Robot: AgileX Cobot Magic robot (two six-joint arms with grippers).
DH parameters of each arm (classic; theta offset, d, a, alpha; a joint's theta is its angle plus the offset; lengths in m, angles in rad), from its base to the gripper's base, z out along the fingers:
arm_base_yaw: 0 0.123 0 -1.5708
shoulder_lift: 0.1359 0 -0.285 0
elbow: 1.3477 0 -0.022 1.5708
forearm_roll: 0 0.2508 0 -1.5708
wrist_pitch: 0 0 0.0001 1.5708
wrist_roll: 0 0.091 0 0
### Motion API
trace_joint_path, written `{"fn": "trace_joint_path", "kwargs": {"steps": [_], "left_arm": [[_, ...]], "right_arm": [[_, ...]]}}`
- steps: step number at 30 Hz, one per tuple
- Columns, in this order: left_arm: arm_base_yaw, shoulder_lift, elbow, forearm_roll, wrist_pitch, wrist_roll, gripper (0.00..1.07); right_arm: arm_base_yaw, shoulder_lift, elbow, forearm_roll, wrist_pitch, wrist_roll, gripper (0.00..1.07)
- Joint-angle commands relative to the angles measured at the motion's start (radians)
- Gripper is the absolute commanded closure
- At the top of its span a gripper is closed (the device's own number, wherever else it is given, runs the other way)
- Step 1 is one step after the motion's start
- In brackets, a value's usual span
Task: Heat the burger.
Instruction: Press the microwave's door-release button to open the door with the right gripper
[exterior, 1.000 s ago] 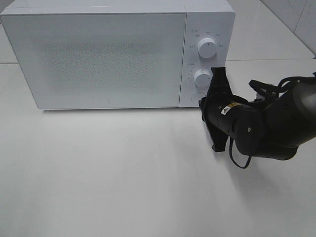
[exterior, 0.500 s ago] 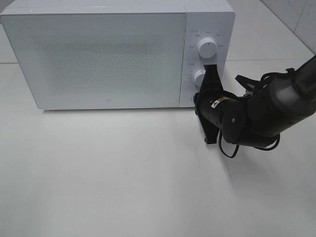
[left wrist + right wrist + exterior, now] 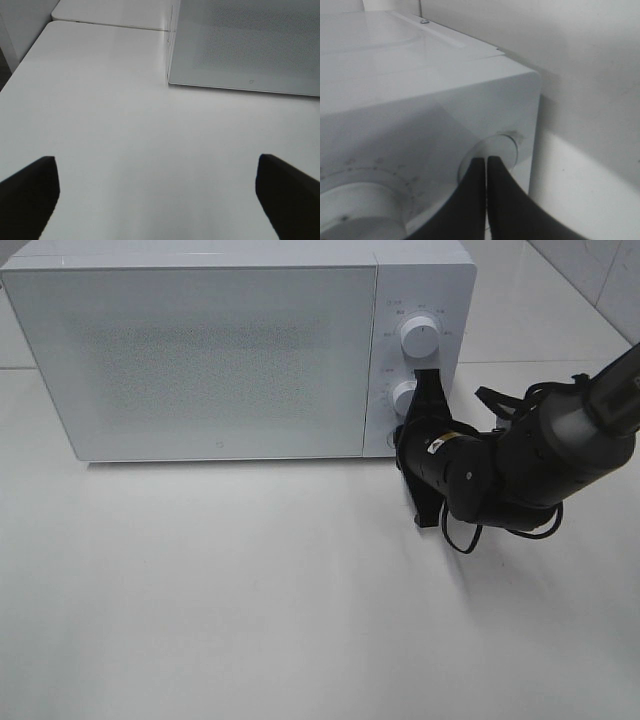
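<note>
I'm looking down from the high camera and the microwave (image 3: 240,345) is sitting along the far edge of the desk (image 3: 250,600), its door shut flat; I'm holding the right gripper (image 3: 425,390) up against the control panel at the microwave's right end, its tips overlapping the lower knob (image 3: 405,397) and just below the upper knob (image 3: 419,337); in the right wrist view the jaws are pressed together with nothing between them, the right gripper (image 3: 486,162) pointing straight at a round button (image 3: 495,155) near the panel's lower corner, beside the dial scale of a knob (image 3: 355,210); I cannot tell whether the tips are touching that button or hanging just off it; the left gripper (image 3: 157,192) is out of the high view, but its wrist view is showing both fingers (image 3: 30,187) spread wide over bare desk near the microwave's left front corner, holding nothing; the burger is not showing in any view, so I'm guessing it is either behind the frosted door or off camera, and I can't say which; my reading is that I'm working the controls now, most likely the door-release button or the timer; the next move is calling for a short, square push into that button without sliding onto the knob.
</note>
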Motion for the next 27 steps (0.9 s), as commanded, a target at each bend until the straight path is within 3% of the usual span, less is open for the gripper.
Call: {"fn": "trace_joint_path", "kwargs": {"steps": [1,15,27], "left_arm": [[0.002,-0.004,0.003,0.000,-0.007,-0.002,0.07],[0.002,-0.004,0.003,0.000,-0.007,-0.002,0.07],[0.002,-0.005,0.003,0.001,-0.007,-0.002,0.07]], "right_arm": [[-0.007,0.011,-0.011,-0.008,-0.054,0.003,1.07],[-0.007,0.027,-0.054,-0.007,-0.234,0.003,1.07],[-0.018,0.097,-0.169,-0.005,-0.322,-0.024,1.07]]}}
